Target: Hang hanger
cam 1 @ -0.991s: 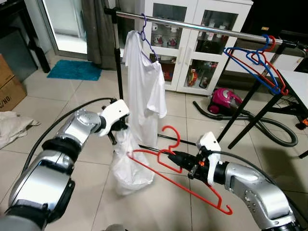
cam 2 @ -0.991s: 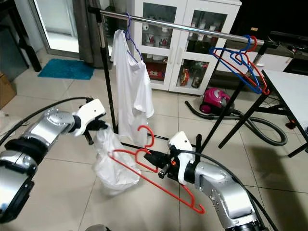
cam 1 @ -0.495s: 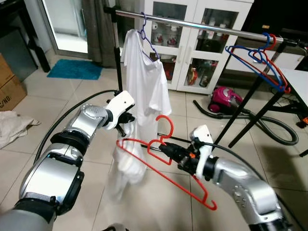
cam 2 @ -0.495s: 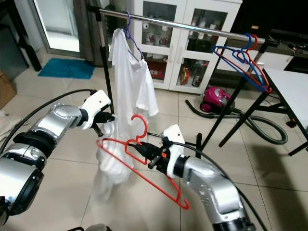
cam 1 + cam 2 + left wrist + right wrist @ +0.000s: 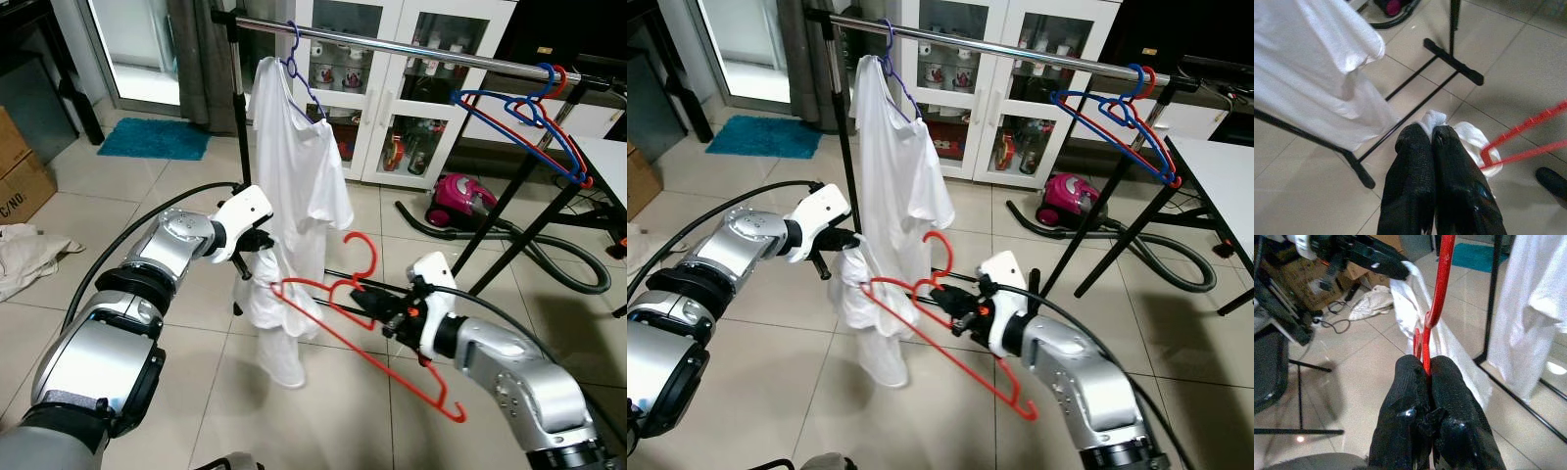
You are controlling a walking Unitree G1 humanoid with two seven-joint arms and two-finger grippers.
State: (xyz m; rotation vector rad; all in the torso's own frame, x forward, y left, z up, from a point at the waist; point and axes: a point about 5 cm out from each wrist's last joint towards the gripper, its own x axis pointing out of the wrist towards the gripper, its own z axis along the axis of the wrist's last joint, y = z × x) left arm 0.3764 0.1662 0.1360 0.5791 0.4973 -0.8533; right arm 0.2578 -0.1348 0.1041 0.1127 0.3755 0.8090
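Clenched tight on a bunched fold of cloth, the left gripper (image 5: 1432, 134) holds the white garment (image 5: 269, 328) up beside the foot of the clothes rack (image 5: 392, 44), so that the rest of the fabric hangs limp toward the tiled floor (image 5: 176, 196). To its right, one end of the red hanger (image 5: 367, 318) reaches into or against that fabric just beside the left gripper, though the frames do not settle whether the arm is truly inside an opening. Further right, the right gripper (image 5: 1425, 369) is pinched shut on the hanger's wire near the base of its hook, with the hook rising upward and the far shoulder sloping down and away past the forearm. Several risks seem likely from here: the thin wire may twist or slip between the closed fingers because they grip it off-centre, letting the long frame swing; the hanger tip may snag a fold and drag the cloth out of the left gripper's small pinch; and the loose lower cloth could brush the floor. Lifting toward the rail also carries a risk of knocking the white shirt (image 5: 299, 147) already hung on a purple hanger (image 5: 299, 73), or tangling with the blue and red hangers (image 5: 529, 122) at the rail's right end.
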